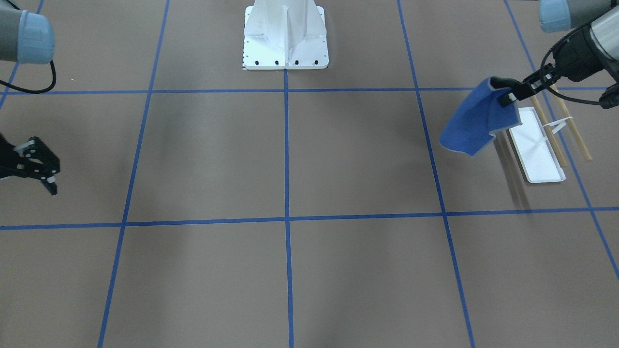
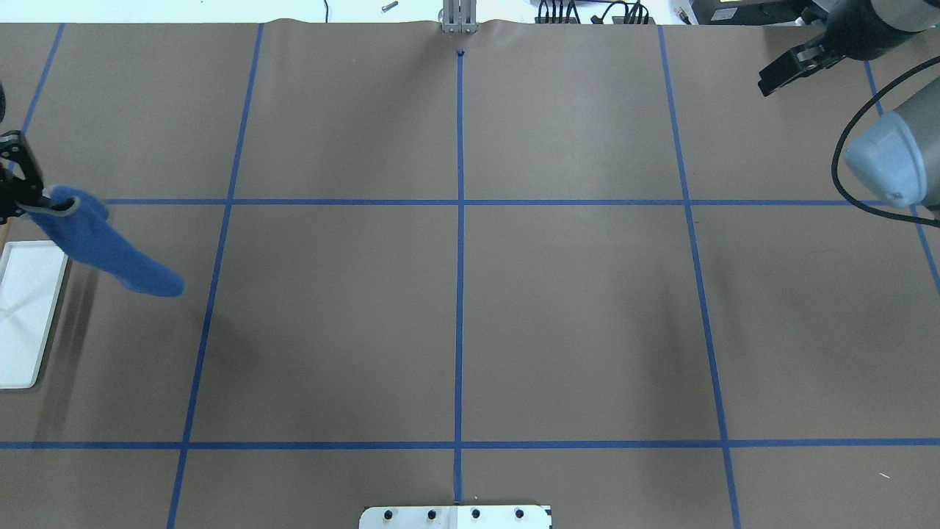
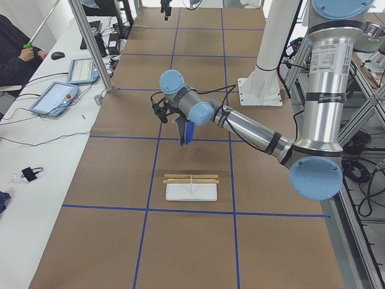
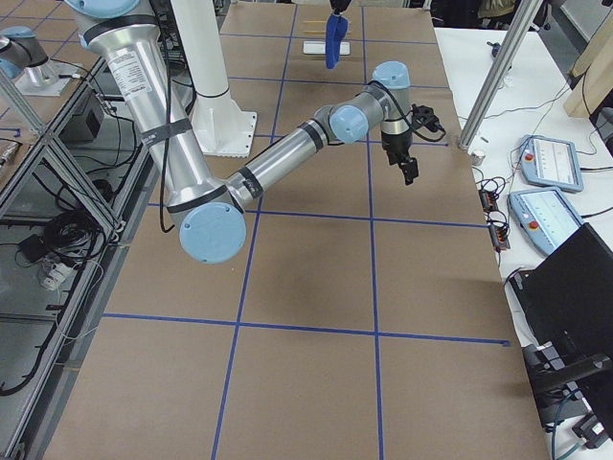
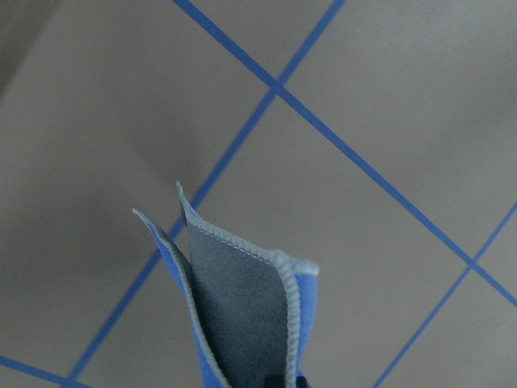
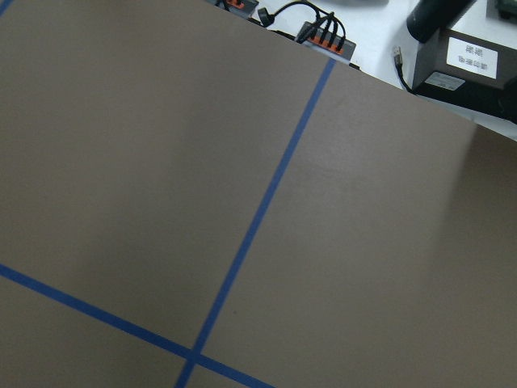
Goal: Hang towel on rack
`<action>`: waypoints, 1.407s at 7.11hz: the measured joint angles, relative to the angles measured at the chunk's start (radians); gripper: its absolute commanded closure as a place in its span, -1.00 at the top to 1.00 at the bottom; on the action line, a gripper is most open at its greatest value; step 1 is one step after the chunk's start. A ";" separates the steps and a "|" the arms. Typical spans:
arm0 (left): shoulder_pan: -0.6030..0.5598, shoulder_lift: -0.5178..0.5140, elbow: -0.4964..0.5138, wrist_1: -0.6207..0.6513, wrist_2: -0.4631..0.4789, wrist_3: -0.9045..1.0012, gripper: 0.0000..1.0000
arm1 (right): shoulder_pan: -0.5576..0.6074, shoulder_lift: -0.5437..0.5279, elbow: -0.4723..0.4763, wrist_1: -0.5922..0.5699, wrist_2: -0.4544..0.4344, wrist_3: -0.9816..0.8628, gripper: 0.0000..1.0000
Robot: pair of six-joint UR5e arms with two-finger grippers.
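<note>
My left gripper (image 1: 508, 95) is shut on the top edge of the royal-blue towel (image 1: 471, 124), which hangs in the air, folded and curling. The towel hangs just beside the rack, a white tray base (image 1: 539, 154) with two tan wooden rods (image 1: 574, 129), on the side toward the table's middle. In the overhead view the towel (image 2: 106, 246) hangs from the left gripper (image 2: 26, 198) next to the tray (image 2: 26, 308). The left wrist view shows the towel's (image 5: 242, 307) pale stitched edge. My right gripper (image 1: 51, 186) is far off, empty, and wide open.
The large white bolted pedestal (image 1: 285, 38) stands at the robot's side of the table. Blue tape lines (image 1: 286, 217) grid the brown table. Operators' tablets (image 3: 55, 97) and cables lie on the white bench beyond the far edge.
</note>
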State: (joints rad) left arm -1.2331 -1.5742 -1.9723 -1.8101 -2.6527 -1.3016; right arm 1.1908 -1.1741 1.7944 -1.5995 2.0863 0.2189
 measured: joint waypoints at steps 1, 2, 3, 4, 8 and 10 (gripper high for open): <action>-0.033 0.044 0.026 0.000 0.006 0.100 -1.00 | 0.043 0.002 -0.031 -0.056 0.005 -0.105 1.00; -0.067 0.065 0.067 0.000 0.011 0.187 -1.00 | 0.070 0.005 -0.050 -0.096 0.014 -0.160 1.00; -0.109 0.082 0.117 0.000 0.021 0.288 -1.00 | 0.083 0.006 -0.065 -0.125 0.026 -0.186 1.00; -0.146 0.095 0.164 0.001 0.039 0.375 -1.00 | 0.092 0.005 -0.077 -0.144 0.032 -0.208 1.00; -0.250 0.171 0.261 0.003 0.083 0.621 -1.00 | 0.109 0.007 -0.088 -0.161 0.052 -0.247 1.00; -0.271 0.234 0.260 0.003 0.132 0.714 -1.00 | 0.110 0.010 -0.088 -0.163 0.059 -0.241 1.00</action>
State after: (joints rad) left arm -1.5038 -1.3407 -1.7121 -1.8070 -2.5205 -0.5877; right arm 1.3007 -1.1639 1.7066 -1.7622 2.1448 -0.0223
